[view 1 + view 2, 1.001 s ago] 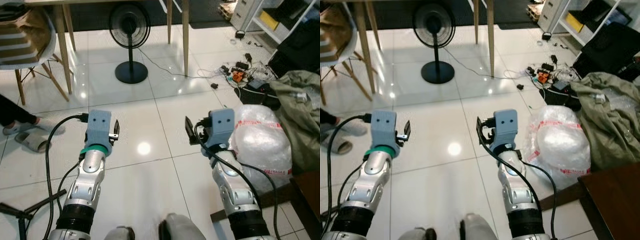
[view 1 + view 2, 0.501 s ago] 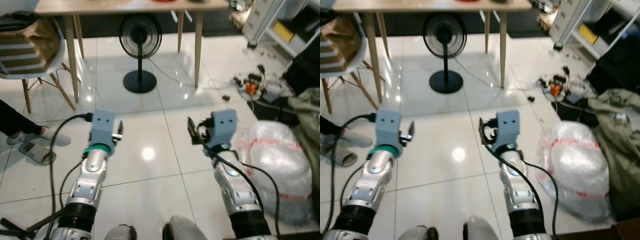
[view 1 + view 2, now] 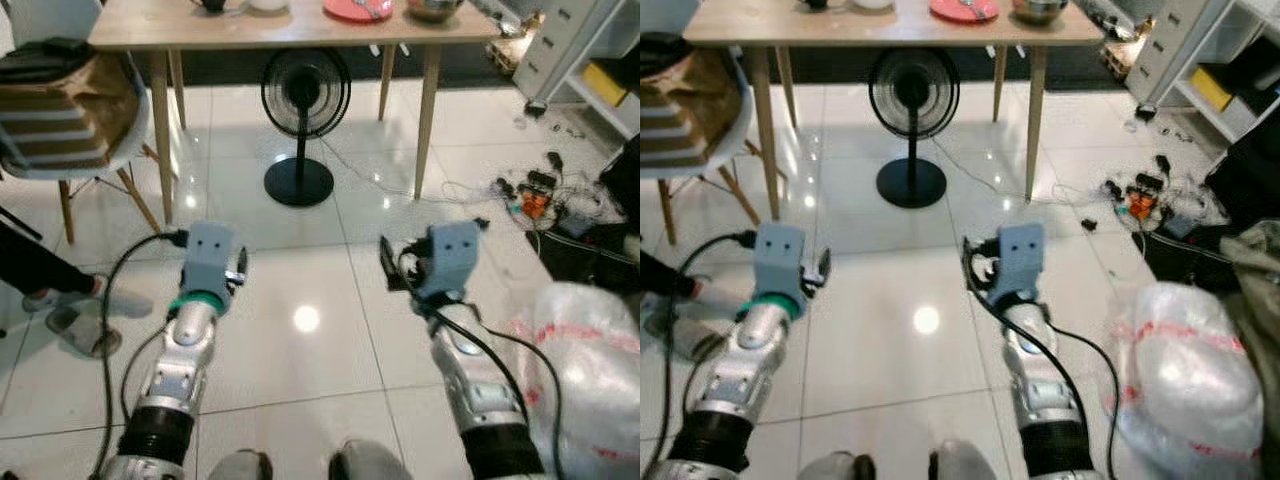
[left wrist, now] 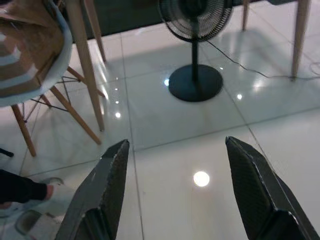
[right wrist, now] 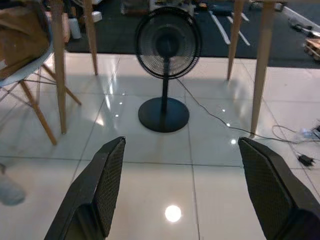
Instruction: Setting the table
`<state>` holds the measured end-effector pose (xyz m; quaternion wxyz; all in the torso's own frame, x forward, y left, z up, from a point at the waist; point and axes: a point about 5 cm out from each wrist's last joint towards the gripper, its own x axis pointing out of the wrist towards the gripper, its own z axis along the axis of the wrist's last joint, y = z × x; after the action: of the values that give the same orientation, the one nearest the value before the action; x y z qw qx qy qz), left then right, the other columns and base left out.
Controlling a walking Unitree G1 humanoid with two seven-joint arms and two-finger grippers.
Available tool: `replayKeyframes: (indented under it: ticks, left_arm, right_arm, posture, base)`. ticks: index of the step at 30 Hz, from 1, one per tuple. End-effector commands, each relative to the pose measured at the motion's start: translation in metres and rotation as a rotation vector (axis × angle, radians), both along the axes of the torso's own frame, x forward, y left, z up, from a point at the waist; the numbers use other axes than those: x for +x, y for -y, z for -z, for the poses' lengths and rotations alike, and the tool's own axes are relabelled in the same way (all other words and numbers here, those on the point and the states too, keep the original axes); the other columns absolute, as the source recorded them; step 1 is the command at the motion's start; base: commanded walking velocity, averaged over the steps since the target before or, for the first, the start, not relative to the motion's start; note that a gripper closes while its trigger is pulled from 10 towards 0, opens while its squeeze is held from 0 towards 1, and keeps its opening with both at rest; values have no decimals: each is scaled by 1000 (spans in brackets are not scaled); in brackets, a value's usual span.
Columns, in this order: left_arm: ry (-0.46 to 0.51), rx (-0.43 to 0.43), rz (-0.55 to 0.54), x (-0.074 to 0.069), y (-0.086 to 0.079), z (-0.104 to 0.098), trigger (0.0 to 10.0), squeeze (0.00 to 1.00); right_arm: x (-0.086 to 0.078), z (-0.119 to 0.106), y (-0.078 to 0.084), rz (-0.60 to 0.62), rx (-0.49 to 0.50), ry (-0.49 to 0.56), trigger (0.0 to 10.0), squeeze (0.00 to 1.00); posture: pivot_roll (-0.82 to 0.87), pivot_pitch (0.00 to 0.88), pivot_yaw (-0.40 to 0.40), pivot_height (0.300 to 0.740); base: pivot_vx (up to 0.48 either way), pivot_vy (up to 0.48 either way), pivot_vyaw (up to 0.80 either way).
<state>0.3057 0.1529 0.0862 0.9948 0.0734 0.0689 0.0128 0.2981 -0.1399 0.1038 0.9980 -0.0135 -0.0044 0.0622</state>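
Observation:
A light wooden table (image 3: 150, 28) stands ahead across the tiled floor. On its top sit a red plate (image 3: 357, 9), a metal bowl (image 3: 435, 8), a dark cup (image 3: 210, 5) and a white dish (image 3: 268, 4). Both arms are held out low over the floor, well short of the table. My left gripper (image 3: 236, 268) is open with nothing between its fingers (image 4: 107, 185). My right gripper (image 3: 390, 265) is also open and empty, its fingers (image 5: 102, 180) spread wide.
A black pedestal fan (image 3: 305, 95) stands under the table with its cord trailing right. A chair (image 3: 70, 120) holding a striped cushion is at the left, above a person's slippered foot (image 3: 80, 325). Cables (image 3: 535, 190), a white shelf (image 3: 590, 50) and a bubble-wrapped bundle (image 3: 585, 370) lie to the right.
The camera has risen and swung left, bringing the tabletop and its dishes into view; the bundle has slid toward the right edge. Both arms keep the same pose, grippers still open.

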Motion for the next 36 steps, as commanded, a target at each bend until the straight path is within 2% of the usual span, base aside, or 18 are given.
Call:
replayKeyframes:
  ticks: [1,11,25,36]
  left_arm:
    - [-15,-10,19,-1,6,3,10000,0]
    - [-19,-12,23,-2,7,3,10000,0]
    - [-25,-15,25,-4,8,5,10000,0]
    - [-25,-14,26,-4,8,5,10000,0]
  right_arm:
    - [-1,3,9,29,-6,-13,10000,0]
    - [-2,3,11,35,3,-22,10000,0]
    - [-1,4,11,43,10,-36,10000,0]
    - [0,2,11,45,-2,-26,10000,0]
  posture:
    - [-171,0,33,740]
    - [-171,0,29,740]
    - [-170,0,27,740]
    - [-168,0,28,740]
  base:
    - [472,0,0]
    - [472,0,0]
    - [472,0,-748]
    - [472,0,0]
